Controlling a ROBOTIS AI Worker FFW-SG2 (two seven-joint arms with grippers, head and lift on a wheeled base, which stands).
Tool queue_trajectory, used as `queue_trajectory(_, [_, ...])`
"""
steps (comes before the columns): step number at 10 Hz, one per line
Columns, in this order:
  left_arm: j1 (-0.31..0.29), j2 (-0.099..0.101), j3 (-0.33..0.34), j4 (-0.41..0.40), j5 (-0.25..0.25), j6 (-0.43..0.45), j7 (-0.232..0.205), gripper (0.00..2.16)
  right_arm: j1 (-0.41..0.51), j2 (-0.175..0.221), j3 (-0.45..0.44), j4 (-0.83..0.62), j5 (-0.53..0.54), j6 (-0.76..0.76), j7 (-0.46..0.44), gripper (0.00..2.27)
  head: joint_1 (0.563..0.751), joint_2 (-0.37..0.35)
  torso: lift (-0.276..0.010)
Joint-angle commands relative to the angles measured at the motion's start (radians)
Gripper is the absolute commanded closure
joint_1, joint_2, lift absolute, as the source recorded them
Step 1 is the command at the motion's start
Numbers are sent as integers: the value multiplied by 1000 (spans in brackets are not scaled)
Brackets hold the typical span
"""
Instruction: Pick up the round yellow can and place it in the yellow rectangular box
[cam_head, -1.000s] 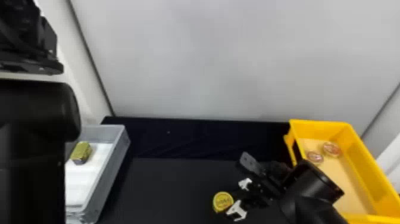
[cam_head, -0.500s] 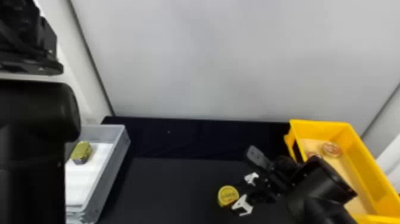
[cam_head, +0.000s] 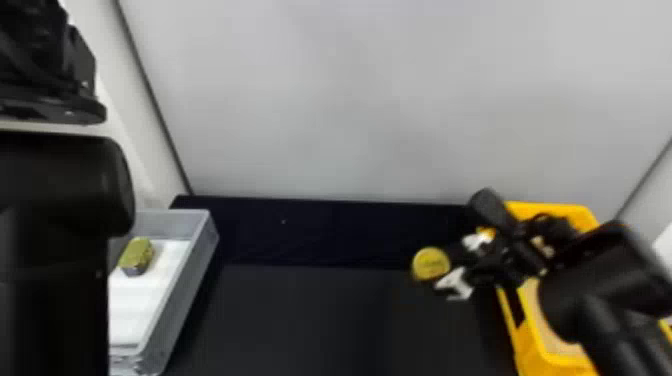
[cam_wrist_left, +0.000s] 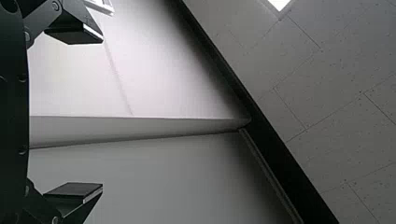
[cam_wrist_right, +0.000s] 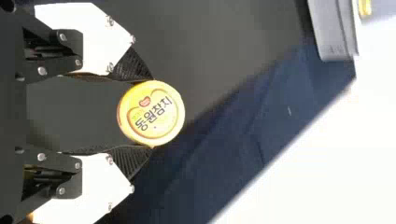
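Can (cam_wrist_right: 152, 113) gripped, pinched on both sides by the tips of the right fingers (cam_wrist_right: 131, 66)! It's on the robot's left of the yellow rectangular box (cam_head: 570, 215), so the carry should swing right; left fingers (cam_wrist_left: 74, 189) parted, empty.

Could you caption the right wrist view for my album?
Round yellow can held between the right gripper's two fingertips.

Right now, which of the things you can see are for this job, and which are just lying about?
For the job:
round yellow can, between the fingers of the right hand
yellow rectangular box, at the right

Just about:
gray tray, at the left
small yellow-green block, inside that tray
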Motion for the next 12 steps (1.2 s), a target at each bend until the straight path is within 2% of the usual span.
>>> queue_trajectory(1, [-4,6,-2,0,0,4,-3,154,-4,-17,-147,-73,22,23,-9,653,663,54,-10])
queue_trajectory(5, [-9,14,-1,-3,0,8,-5,154,16,-20,-341,-120,66,25,-35,645,663,54,-10])
queue_trajectory(10, [-20,22,-4,-10,0,22,-16,154,39,-21,-512,-114,78,25,-106,645,663,54,-10])
queue_trajectory(11, [-23,22,-4,-12,0,24,-17,154,38,-20,-548,-84,62,28,-126,645,663,54,-10])
queue_trajectory(12, [-23,22,-4,-12,0,24,-20,154,38,-21,-583,-39,-9,41,-173,645,663,54,-10])
